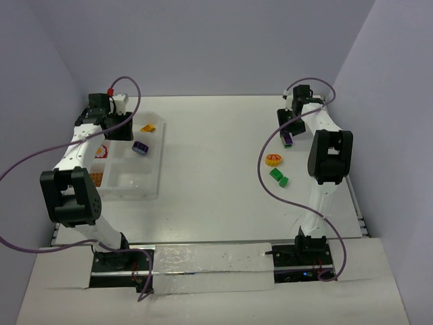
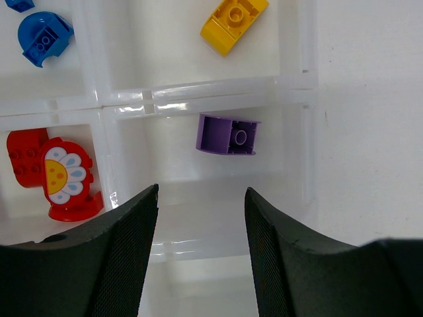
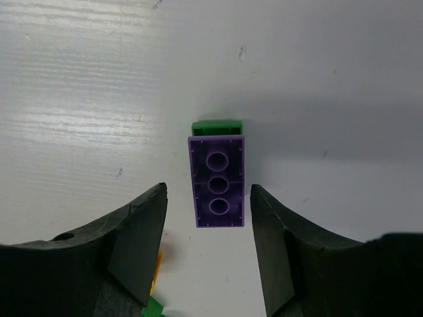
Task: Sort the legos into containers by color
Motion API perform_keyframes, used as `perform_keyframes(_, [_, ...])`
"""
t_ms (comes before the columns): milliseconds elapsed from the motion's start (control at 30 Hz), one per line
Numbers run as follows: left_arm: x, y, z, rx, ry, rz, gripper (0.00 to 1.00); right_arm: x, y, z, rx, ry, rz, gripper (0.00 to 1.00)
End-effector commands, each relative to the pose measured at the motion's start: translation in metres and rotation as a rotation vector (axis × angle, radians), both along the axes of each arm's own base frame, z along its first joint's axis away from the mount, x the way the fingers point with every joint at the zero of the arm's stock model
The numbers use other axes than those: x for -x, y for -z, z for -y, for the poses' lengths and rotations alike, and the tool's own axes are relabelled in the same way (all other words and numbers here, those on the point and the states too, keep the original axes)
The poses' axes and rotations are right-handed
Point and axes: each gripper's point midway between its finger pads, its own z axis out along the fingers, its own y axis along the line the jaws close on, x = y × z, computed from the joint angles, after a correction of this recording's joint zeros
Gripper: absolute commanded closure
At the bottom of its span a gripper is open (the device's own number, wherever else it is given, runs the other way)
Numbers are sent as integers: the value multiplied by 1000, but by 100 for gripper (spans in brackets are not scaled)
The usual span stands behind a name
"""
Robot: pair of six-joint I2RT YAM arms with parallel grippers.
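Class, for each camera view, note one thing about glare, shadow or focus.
Left wrist view: white glare streaks along the tray dividers. Right wrist view: the purple brick is sharp, with a streaky sheen on the table at left. Top external view: even, soft light, no harsh shadows.

Legos [image 1: 141, 147] partly in tray [image 1: 128, 192], partly loose

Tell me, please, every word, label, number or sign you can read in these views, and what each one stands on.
There is no readable text in any view.
On the red piece in the tray: a printed flower only, no letters.
On the arm bases: too small to tell whether they carry any label.
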Motion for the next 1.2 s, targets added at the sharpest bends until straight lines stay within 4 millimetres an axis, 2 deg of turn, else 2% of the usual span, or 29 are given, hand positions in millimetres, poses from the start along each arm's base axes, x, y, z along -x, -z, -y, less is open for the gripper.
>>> perform_keyframes(0, [-10,-19,6,10,25,47,39,-2,0,6,14,-1,-13,40])
perform_keyframes(100, [-10,-20,9,18,40,42,39,1,11,7,9,2,-39,43])
perform_keyframes(333, [-7,-22,13,37,59,37,39,0,16,7,2,0,-47,54])
perform_keyframes(500, [-2,-25,23,73,104,37,38,-2,17,3,-17,-11,-49,73])
perform_keyframes(567, [1,-27,36,129,160,35,37,-3,17,1,-26,-19,-53,88])
perform_keyframes(633, [5,-30,46,172,199,32,36,-4,12,-1,-39,-23,-44,97])
perform_keyframes(667, [10,-33,57,225,251,28,35,-7,5,-6,-59,-31,-30,100])
perform_keyframes(733, [14,-42,69,278,301,42,32,-7,-6,-17,-121,-55,-16,100])
perform_keyframes(767, [17,-50,75,302,331,66,19,-7,-20,-34,-216,-95,8,100])
perform_keyframes(833, [23,-68,93,378,414,108,12,-6,-51,-64,-372,-169,64,100])
perform_keyframes(900, [29,-84,107,455,484,129,11,-5,-76,-88,-502,-214,103,100])
perform_keyframes(933, [33,-90,115,504,519,128,11,-2,-97,-110,-600,-257,126,100])
perform_keyframes(1000, [41,-107,133,624,602,128,11,3,-122,-137,-705,-319,146,100])
perform_keyframes(1067, [49,-124,148,762,643,103,11,17,-162,-181,-826,-436,185,100])
perform_keyframes(1167, [52,-140,163,831,678,111,11,40,-194,-233,-956,-560,178,100])
